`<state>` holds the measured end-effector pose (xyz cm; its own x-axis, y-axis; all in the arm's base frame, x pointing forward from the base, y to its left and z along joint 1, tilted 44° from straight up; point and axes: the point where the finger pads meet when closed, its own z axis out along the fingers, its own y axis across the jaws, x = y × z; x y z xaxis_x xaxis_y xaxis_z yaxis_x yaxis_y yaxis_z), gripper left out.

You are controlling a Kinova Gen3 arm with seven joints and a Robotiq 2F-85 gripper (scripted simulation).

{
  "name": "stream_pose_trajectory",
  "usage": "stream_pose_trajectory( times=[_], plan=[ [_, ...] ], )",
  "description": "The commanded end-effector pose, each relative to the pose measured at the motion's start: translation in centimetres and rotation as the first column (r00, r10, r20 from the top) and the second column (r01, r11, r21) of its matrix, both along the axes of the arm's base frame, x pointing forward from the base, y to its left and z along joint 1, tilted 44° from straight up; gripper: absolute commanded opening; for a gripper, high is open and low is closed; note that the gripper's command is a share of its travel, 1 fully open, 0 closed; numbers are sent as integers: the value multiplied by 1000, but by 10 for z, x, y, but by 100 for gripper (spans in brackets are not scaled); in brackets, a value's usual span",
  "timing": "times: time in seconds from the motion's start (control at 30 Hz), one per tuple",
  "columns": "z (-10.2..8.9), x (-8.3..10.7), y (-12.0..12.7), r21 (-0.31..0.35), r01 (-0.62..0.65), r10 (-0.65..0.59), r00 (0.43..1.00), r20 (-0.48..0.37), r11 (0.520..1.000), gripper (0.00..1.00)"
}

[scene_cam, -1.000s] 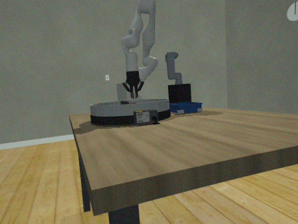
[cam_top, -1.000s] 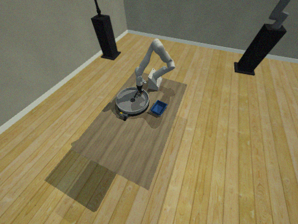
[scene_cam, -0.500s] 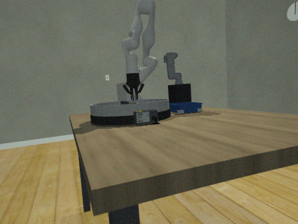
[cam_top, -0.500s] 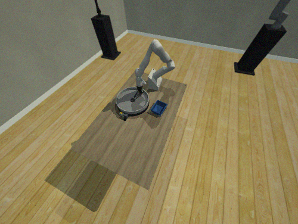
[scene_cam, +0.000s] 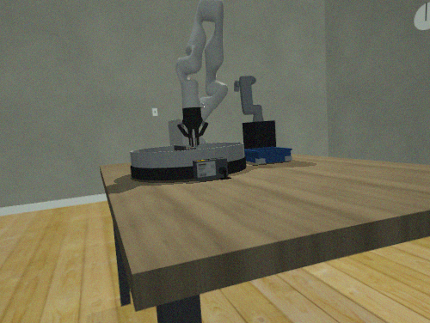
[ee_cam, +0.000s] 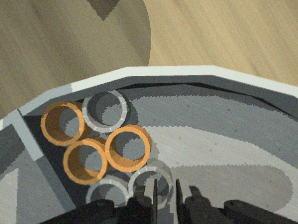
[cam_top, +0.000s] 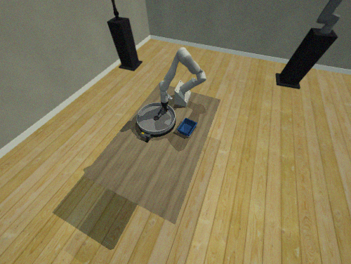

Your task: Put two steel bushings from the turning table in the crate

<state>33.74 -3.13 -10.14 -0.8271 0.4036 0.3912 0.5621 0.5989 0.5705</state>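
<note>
The grey turning table (cam_top: 156,119) (scene_cam: 187,159) holds a cluster of bushings near its rim. In the wrist view three steel bushings show, one at the back (ee_cam: 105,110) and two at the front (ee_cam: 150,182) (ee_cam: 107,195), with three orange bushings (ee_cam: 62,122) (ee_cam: 85,160) (ee_cam: 127,148) between them. My gripper (ee_cam: 166,192) (cam_top: 161,112) (scene_cam: 194,143) points straight down over the table. Its fingers stand narrowly apart and empty, just over the right wall of the front steel bushing. The blue crate (cam_top: 187,126) (scene_cam: 267,154) stands beside the turning table; I cannot see inside it.
The table's raised rim (ee_cam: 165,75) runs close behind the cluster. A small control box (scene_cam: 209,168) sits on the turning table's front. The arm's base (cam_top: 182,96) stands behind the table and crate. Two black stands (cam_top: 123,42) (cam_top: 303,57) are far off on the floor.
</note>
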Motion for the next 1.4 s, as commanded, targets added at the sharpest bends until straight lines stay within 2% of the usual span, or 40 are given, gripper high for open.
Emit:
stream_pose_trajectory(
  times=[0.0, 1.37],
  plan=[
    [-2, -1, 3, 2, -1, 1, 1000, -1, 1000, 14],
    [-11, -1, 11, 2, -1, 1, 1000, -2, 1000, 14]
  ],
)
